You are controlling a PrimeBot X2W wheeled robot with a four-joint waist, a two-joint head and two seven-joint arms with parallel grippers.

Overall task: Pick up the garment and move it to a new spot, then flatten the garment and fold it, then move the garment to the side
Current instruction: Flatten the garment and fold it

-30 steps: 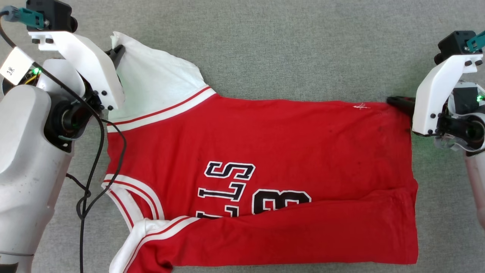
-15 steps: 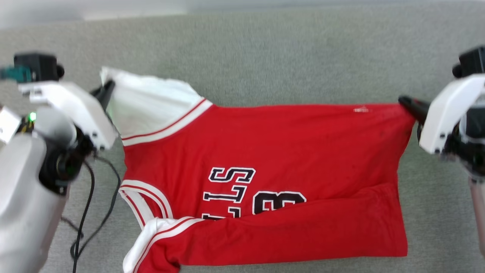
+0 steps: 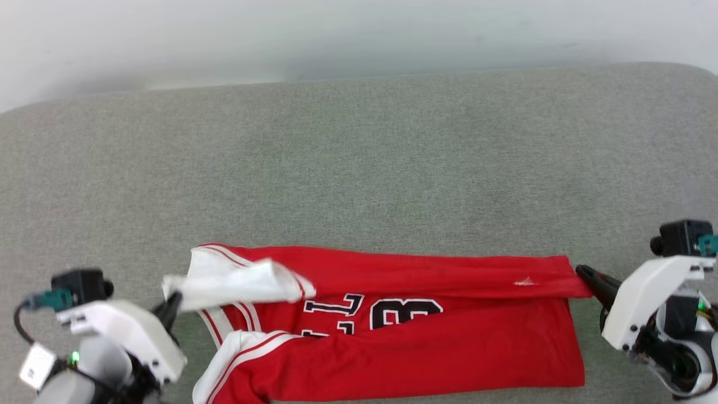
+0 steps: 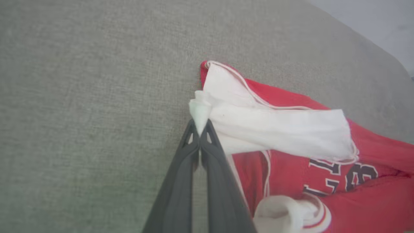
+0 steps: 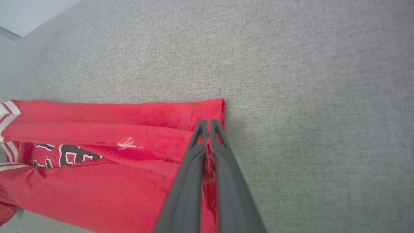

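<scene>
One grey surface (image 3: 359,168) is seen, woven and slightly fuzzy, with rounded far corners. It is bordered on the far side by one pale strip (image 3: 359,33), smooth and featureless.

One garment (image 3: 426,359) is laid across the near part of this surface and is stretched sideways between the two grippers. It is made of bright red, soft cloth and is gathered into a long band, with its far edge turned over toward the near side and its near edge folded up over the chest.

Two grippers are counted, each with two long, dark, tapered fingers. The left gripper (image 4: 199,127) is pressed together on the corner of a sleeve, and a small tip of white cloth is left poking past the fingertips. The right gripper (image 5: 207,126) is clamped on the red hem corner, with cloth pinched between its fingers.

Two white sleeves are counted. One (image 4: 275,129) is drawn out flat over the red cloth. The other (image 4: 288,213) is bunched at the near edge and trimmed with red and white stripes.

Black characters (image 3: 392,311) outlined in white are partly covered by the folds. One small white mark (image 5: 127,143) is seen near the hem.
</scene>
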